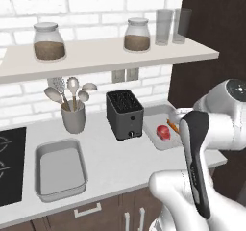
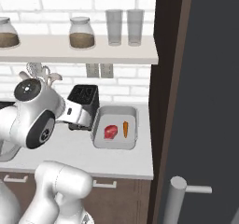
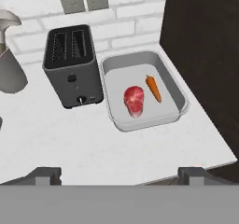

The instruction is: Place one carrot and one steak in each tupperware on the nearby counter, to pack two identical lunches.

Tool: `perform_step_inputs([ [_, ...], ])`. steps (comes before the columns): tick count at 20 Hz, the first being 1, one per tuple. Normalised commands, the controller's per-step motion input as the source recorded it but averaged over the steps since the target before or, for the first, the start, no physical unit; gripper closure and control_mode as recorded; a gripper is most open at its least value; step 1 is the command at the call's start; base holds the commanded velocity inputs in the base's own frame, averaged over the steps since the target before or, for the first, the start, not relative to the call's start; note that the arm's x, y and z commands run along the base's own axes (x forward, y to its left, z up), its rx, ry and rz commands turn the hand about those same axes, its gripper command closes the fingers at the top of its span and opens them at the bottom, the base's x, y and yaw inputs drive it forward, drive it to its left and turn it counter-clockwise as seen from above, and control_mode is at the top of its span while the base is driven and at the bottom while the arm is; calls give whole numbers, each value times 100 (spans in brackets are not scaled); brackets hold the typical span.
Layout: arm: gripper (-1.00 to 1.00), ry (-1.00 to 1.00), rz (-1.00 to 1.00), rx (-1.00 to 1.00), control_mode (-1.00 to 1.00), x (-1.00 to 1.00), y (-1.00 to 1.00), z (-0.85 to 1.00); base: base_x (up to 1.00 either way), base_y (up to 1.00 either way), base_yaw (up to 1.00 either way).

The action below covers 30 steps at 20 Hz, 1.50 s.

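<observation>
One tupperware sits on the counter to the right of the toaster, and in it a steak lies beside a carrot. The base views show that tupperware with the steak and carrot inside. A second tupperware lies empty near the counter's front left. My gripper hovers above the counter's front edge, short of the filled tray. Its jaws are spread wide and open, with nothing between them.
A black toaster stands left of the filled tray. A grey utensil holder stands further left, and the black stovetop lies at the far left. A shelf with jars and glasses hangs overhead. A tall dark cabinet bounds the right.
</observation>
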Motion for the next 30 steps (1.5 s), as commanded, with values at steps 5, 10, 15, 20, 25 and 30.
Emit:
perform_step_inputs([
  [5,-100,-1,0,-1,-100,-94,2,2,0,0,0],
  [10,-100,-2,0,0,-100,-90,0,-31,0,0,0],
  [15,-100,-1,0,0,100,-23,2,-8,-37,2,0],
  [20,-100,0,0,0,100,0,0,0,-100,1,0],
  [25,-100,0,0,0,100,0,0,0,-100,-12,0],
  [30,-100,0,0,0,100,0,0,0,-100,-39,-5],
])
